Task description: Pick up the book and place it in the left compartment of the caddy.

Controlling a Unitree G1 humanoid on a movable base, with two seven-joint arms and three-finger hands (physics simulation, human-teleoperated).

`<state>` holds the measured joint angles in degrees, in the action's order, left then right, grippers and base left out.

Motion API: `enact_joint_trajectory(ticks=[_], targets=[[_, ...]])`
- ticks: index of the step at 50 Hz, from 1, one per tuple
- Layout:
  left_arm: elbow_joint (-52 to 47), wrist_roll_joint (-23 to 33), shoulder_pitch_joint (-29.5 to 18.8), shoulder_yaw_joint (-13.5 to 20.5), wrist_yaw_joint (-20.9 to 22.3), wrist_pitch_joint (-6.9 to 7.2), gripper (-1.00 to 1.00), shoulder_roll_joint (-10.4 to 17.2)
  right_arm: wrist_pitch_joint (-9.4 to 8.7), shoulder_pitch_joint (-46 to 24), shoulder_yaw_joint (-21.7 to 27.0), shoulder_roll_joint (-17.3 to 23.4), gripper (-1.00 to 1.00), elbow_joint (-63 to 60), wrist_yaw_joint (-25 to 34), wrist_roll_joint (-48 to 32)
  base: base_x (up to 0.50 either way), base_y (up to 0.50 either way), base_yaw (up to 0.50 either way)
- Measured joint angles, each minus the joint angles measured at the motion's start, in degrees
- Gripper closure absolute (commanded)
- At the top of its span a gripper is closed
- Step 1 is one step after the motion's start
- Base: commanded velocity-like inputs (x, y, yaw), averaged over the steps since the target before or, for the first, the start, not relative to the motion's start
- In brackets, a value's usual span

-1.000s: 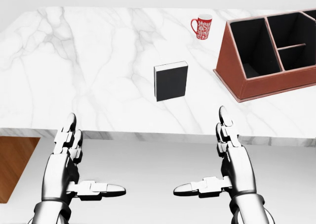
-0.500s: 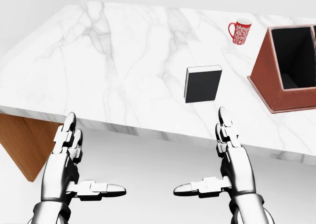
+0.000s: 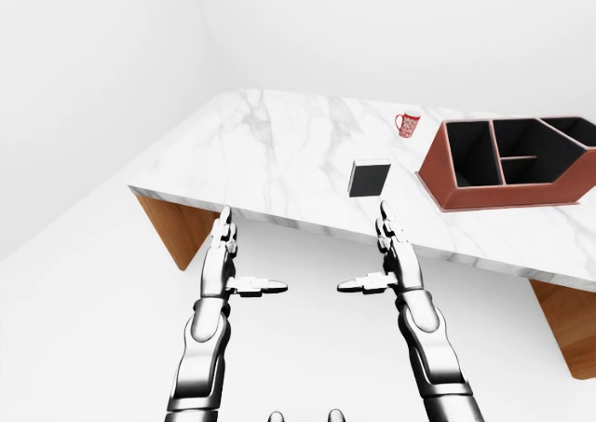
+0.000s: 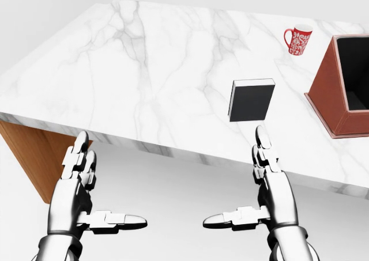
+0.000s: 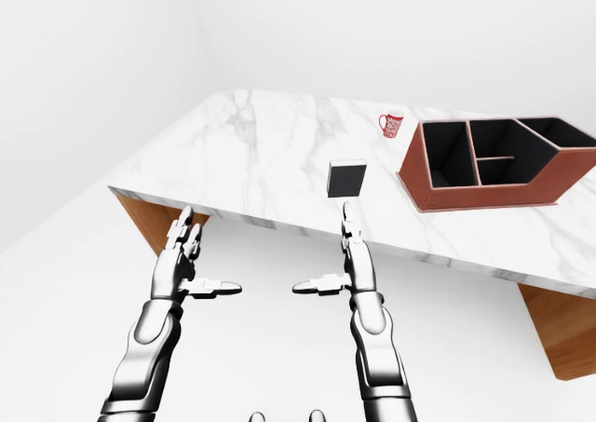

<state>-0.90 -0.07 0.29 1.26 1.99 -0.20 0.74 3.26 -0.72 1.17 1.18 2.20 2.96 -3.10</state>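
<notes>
A white marble bench [image 3: 279,152] on wood-toned supports fills the upper half of the left-eye view, with pale floor and walls around it. At about 2 o'clock in that view the caddy [image 3: 507,194], a red-brown box with black compartments, sits on the bench; one tall compartment runs down its left side and two smaller ones lie to its right, all apparently empty. The book [image 4: 251,100], dark-covered with a pale page edge on its left, stands upright on the marble near the centre of the left-eye view, well apart from the caddy and at about 9 o'clock from it. A red patterned mug [image 3: 407,124] stands at about 12 o'clock from the book, near the caddy's top-left corner. Below the bench edge in the head view, at 7 and 5 o'clock, the left hand [image 4: 81,195] and right hand [image 4: 271,192] hang over the floor, fingers [image 4: 262,143] extended and thumbs pointing inward, released and grasping nothing. The right fingertips show just above the bench edge, short of the book. By this showing the task has barely begun: reaching, grasping, lifting and placing the book in the left compartment all remain.
</notes>
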Motion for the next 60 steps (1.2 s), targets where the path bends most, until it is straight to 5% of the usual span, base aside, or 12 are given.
enact_joint_trajectory(ticks=[16, 48, 60], targets=[[1.25, -0.15, -0.29, 0.12, 0.10, -0.93, -1.00, 0.06, -1.49, 0.42, -0.04, -0.17, -1.00, -1.52, -0.15, 0.64, 0.00, 0.00, 0.00], [-2.18, 0.37, 0.73, -0.39, -0.01, 1.38, -1.00, -0.12, -3.28, 0.55, -0.16, -0.27, -1.00, -2.97, -0.26, 1.31, 0.00, 0.00, 0.00], [-0.47, 0.36, 0.03, -0.09, 0.03, 0.35, -1.00, 0.02, -2.76, 0.11, 0.08, -0.18, -1.00, -1.68, -0.29, 1.51, 0.04, -0.12, 0.00]])
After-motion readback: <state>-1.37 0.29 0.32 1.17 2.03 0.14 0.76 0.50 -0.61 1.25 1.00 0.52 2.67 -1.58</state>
